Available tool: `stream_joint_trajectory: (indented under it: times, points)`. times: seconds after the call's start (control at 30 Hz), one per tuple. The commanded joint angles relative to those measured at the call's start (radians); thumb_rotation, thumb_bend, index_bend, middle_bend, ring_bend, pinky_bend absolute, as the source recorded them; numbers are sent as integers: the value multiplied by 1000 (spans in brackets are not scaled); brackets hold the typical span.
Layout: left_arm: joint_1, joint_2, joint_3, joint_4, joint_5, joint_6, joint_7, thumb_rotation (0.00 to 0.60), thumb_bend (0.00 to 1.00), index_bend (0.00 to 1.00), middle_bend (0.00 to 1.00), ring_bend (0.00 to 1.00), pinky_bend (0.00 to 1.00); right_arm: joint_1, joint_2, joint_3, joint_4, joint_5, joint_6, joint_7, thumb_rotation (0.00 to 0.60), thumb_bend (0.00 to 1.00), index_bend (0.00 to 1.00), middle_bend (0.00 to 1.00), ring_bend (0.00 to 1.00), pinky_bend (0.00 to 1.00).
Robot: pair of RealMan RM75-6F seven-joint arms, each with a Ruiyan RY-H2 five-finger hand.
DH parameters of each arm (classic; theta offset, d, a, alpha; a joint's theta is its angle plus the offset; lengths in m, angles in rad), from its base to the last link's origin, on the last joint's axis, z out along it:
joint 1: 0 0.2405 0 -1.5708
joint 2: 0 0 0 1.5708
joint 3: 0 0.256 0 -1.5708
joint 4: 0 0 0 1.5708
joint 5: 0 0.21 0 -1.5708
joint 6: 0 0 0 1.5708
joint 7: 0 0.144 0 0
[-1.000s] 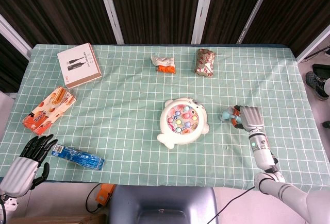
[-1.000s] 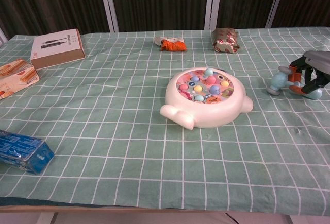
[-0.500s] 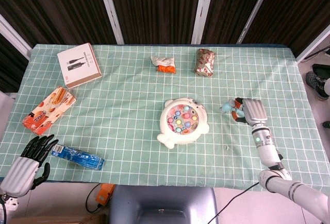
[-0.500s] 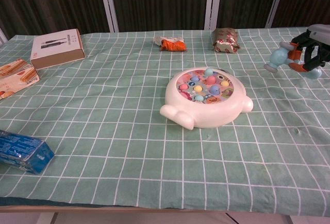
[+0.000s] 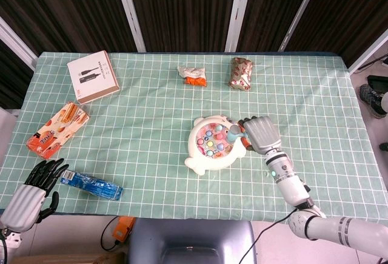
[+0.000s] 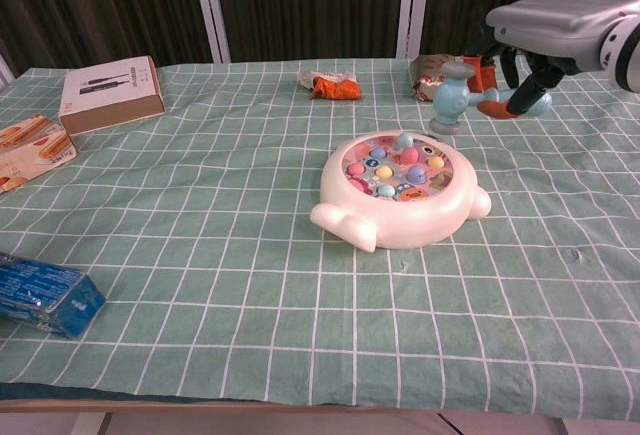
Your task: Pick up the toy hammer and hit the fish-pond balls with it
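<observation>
- Resting at the near left table edge, the left hand is seen with dark fingers spread and nothing held.
- Just beside it, a blue packet is laid flat on the green checked tablecloth.
- Mid-table, the white fish-pond toy is set, its coloured balls facing up.
- Above its right edge, the toy hammer is gripped by the right hand, fingers curled round the handle, blue head over the pond.
- Further left, an orange snack box and a white box are placed.
- At the far side, an orange-white packet and a brown wrapped packet are seen.
</observation>
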Motion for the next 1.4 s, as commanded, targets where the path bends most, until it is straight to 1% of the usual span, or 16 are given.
stream_joint_trajectory:
  times: [0.03, 0.13, 0.2, 0.37, 0.57, 0.67, 0.9, 1.23, 1.4]
  points:
    - [0, 2, 1, 3, 1, 2, -8, 600, 707, 0, 0, 0, 0, 106, -30, -40, -121, 162, 102, -264, 600, 643, 944, 622, 677, 739]
    - [1, 5, 2, 5, 4, 7, -19, 600, 707, 0, 0, 0, 0, 146, -71, -60, -107, 231, 140, -359, 600, 643, 943, 622, 677, 739]
    - [2, 6, 3, 7, 7, 10, -22, 600, 706, 0, 0, 0, 0, 163, -90, -68, -94, 257, 154, -389, 600, 643, 943, 622, 677, 739]
    - [3, 7, 2, 10, 7, 16, -30, 600, 709, 0, 0, 0, 0, 198, -135, -89, -54, 279, 211, -455, 600, 643, 944, 622, 677, 736]
    - [2, 7, 4, 11, 11, 14, -30, 600, 706, 0, 0, 0, 0, 215, -174, -104, -8, 267, 246, -472, 600, 643, 943, 622, 677, 735]
    - [2, 7, 3, 10, 11, 16, -31, 600, 706, 0, 0, 0, 0, 225, -193, -116, 22, 272, 251, -488, 600, 643, 943, 622, 677, 735]
    - [2, 8, 3, 11, 11, 17, -34, 600, 706, 0, 0, 0, 0, 236, -222, -129, 55, 266, 252, -489, 600, 643, 942, 622, 677, 735]
    - [4, 10, 3, 14, 13, 23, -43, 600, 706, 0, 0, 0, 0, 250, -237, -141, 68, 299, 251, -519, 600, 643, 941, 622, 677, 735]
    - [5, 11, 4, 15, 13, 25, -45, 600, 705, 0, 0, 0, 0, 250, -232, -133, 64, 295, 261, -506, 600, 643, 941, 622, 677, 735]
